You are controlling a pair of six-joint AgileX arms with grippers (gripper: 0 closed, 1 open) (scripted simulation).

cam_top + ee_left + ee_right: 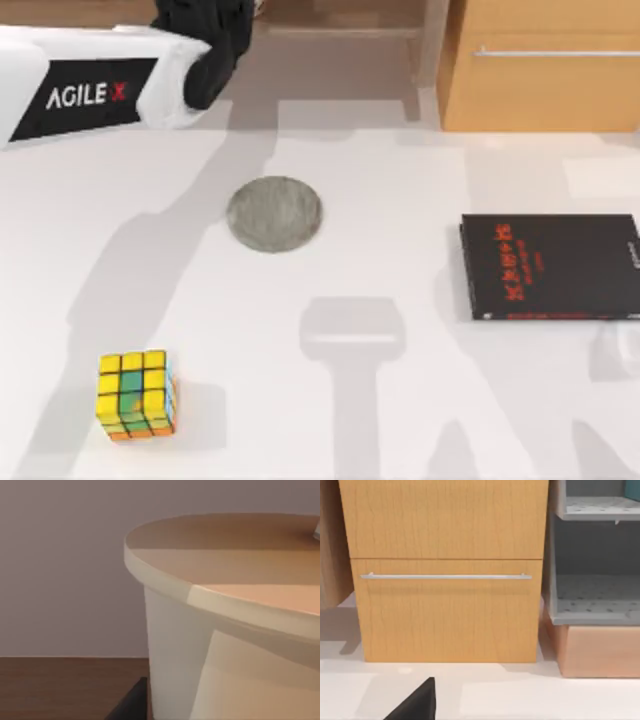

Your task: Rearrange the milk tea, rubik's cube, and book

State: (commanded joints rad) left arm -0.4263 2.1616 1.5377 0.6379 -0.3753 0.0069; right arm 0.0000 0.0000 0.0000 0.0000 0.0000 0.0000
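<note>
Table edges: the white table (400, 420) runs out of the top view at left, right and near sides; its far edge meets a wooden cabinet (540, 70) at the far right.
Open room: the broad middle and near-right of the table are bare (only shadows fall there), and so is the strip between the grey round mat (274, 214) and the black book.
Left arm: white AgileX arm (90, 85) at the far left corner, its dark wrist end at the picture's top edge.
Left gripper: whether the fingers are spread or closed, I cannot tell.
Milk tea: in the left wrist view, the milk tea (225, 630) sits very close, with its pale side and tan-orange top.
Rubik's cube: the rubik's cube (137, 395) stands at the near left of the table, well apart from the left arm and from the mat.
Black book: the thin black book with red lettering (550, 266) lies flat at the right edge.
Right wrist view: the cabinet's drawer front with a metal handle (445, 576), grey shelves (595, 600) beside it.
Count: one cube, one mat, one black book, one cup.
</note>
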